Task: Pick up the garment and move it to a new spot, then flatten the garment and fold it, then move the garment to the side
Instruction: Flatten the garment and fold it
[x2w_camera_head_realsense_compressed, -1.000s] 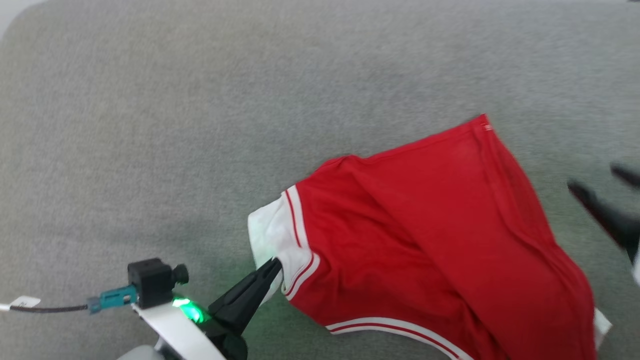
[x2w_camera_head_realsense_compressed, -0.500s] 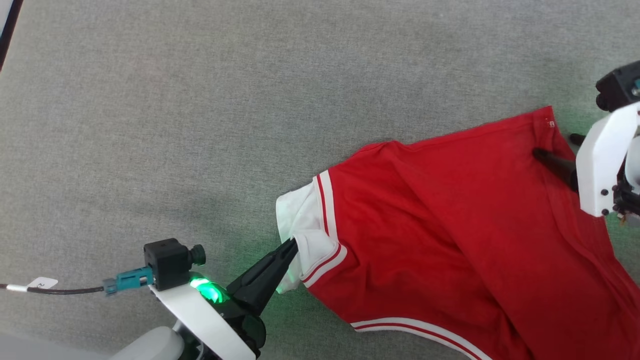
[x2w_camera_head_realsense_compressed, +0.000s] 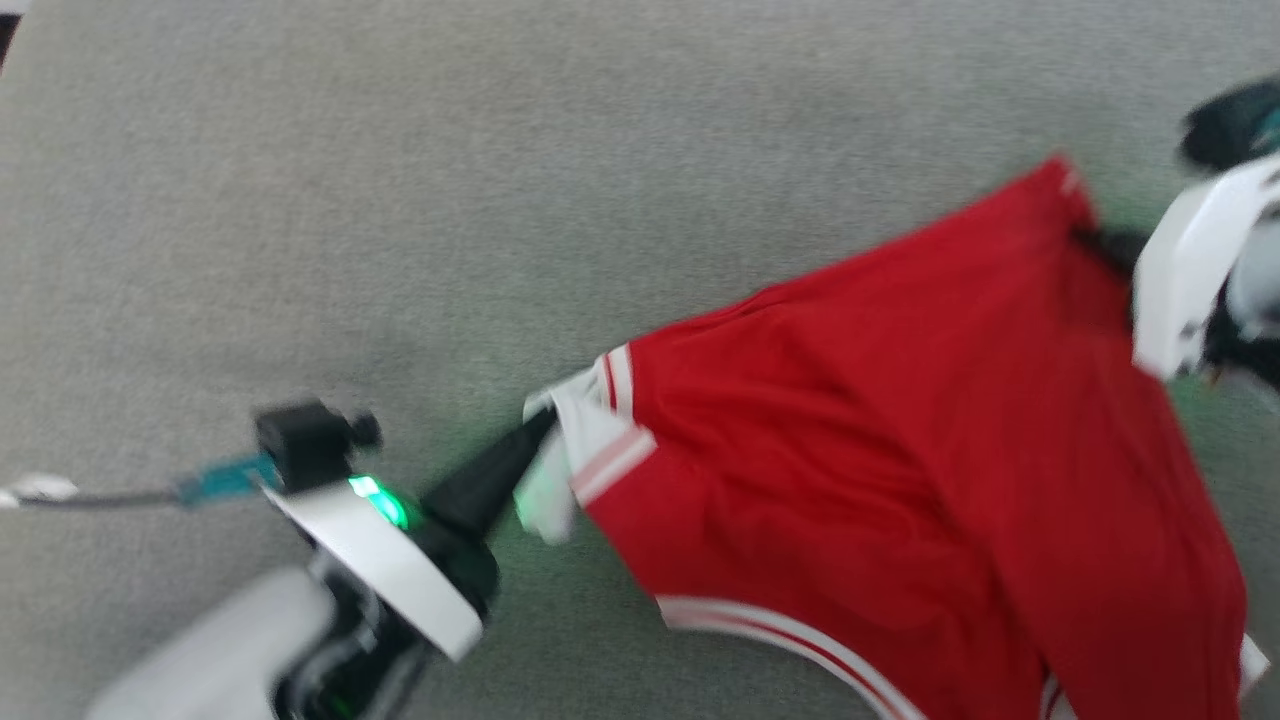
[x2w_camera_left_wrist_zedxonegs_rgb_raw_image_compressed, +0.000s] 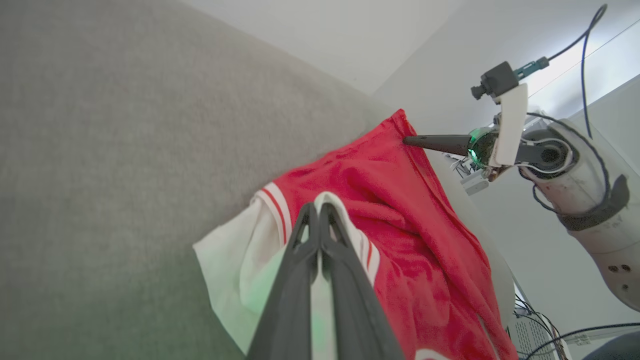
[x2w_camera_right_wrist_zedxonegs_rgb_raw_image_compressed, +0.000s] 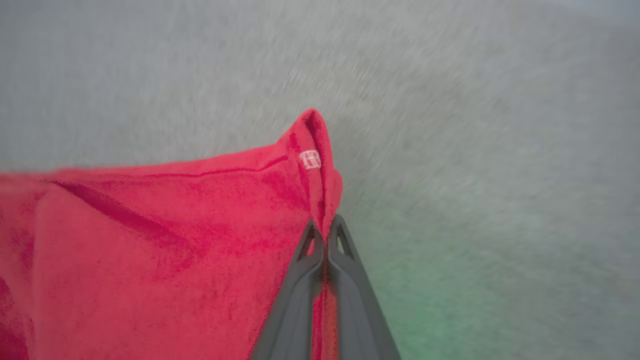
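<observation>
The garment (x2w_camera_head_realsense_compressed: 900, 430) is bright red with white panels and white striped trim, spread over the grey surface at centre right in the head view. My left gripper (x2w_camera_head_realsense_compressed: 540, 425) is shut on its white left corner; the left wrist view shows the closed fingers pinching the white cloth of the garment (x2w_camera_left_wrist_zedxonegs_rgb_raw_image_compressed: 400, 250). My right gripper (x2w_camera_head_realsense_compressed: 1095, 242) is shut on the red top right edge. In the right wrist view the right gripper (x2w_camera_right_wrist_zedxonegs_rgb_raw_image_compressed: 325, 225) clamps a raised fold of the garment (x2w_camera_right_wrist_zedxonegs_rgb_raw_image_compressed: 150, 240) just below a small white label. The garment lies mostly on the surface between the two grips.
A grey fabric surface (x2w_camera_head_realsense_compressed: 400, 200) lies under and around everything, with wide free room to the left and back. The left wrist view shows a pale wall (x2w_camera_left_wrist_zedxonegs_rgb_raw_image_compressed: 350, 40) and cables (x2w_camera_left_wrist_zedxonegs_rgb_raw_image_compressed: 550, 330) beyond the surface's far edge.
My right gripper has closed on the garment's top right edge, having been open beside it earlier. The right gripper has come down to the cloth, while the left has kept its height. The head view has shifted and blurred.
</observation>
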